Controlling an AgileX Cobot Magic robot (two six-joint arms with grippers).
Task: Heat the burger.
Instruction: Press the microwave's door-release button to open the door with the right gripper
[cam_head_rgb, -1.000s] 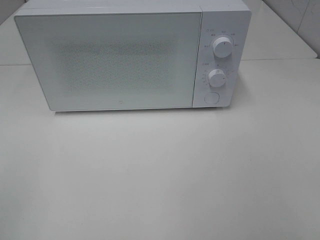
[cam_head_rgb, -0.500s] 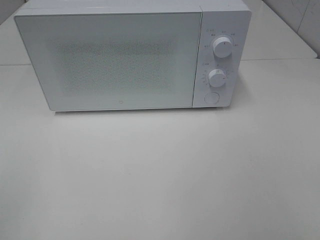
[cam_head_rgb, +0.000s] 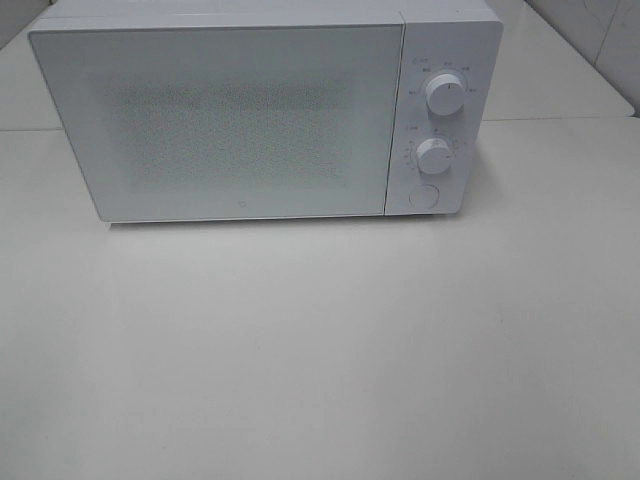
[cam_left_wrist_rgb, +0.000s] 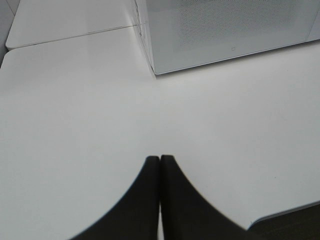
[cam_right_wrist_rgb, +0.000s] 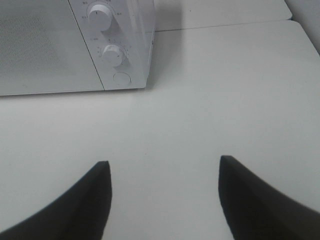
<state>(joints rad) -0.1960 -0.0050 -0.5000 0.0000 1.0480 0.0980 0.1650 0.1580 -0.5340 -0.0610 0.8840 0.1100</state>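
Looking down on a white microwave (cam_head_rgb: 265, 110) parked at twelve o'clock on the tabletop (cam_head_rgb: 320, 360), with its door (cam_head_rgb: 215, 120) shut flush. No sign of the burger in any view: maybe behind that speckled door, maybe off camera, cannot tell which.

Over to the left gripper (cam_left_wrist_rgb: 160, 162): pressed together, pinching nothing, hovering above bare tabletop and facing the microwave's left front corner. Then the right gripper (cam_right_wrist_rgb: 164, 165): spread wide, empty, facing the control panel, with upper knob (cam_head_rgb: 444, 95), lower knob (cam_head_rgb: 433, 157) and round button (cam_head_rgb: 424, 197) stacked at three o'clock of the door.

Plenty to go wrong from here.
- Could end up running an empty oven by turning a knob with nothing confirmed inside.
- Could shove the whole box back toward twelve by pressing that button, likely the door release, off-centre or too hard.
- Could clip the left gripper with the swinging door if left parked in the arc out at nine o'clock.
- Could brush both dials at once by reaching in with so wide a spread — barely any room between them.
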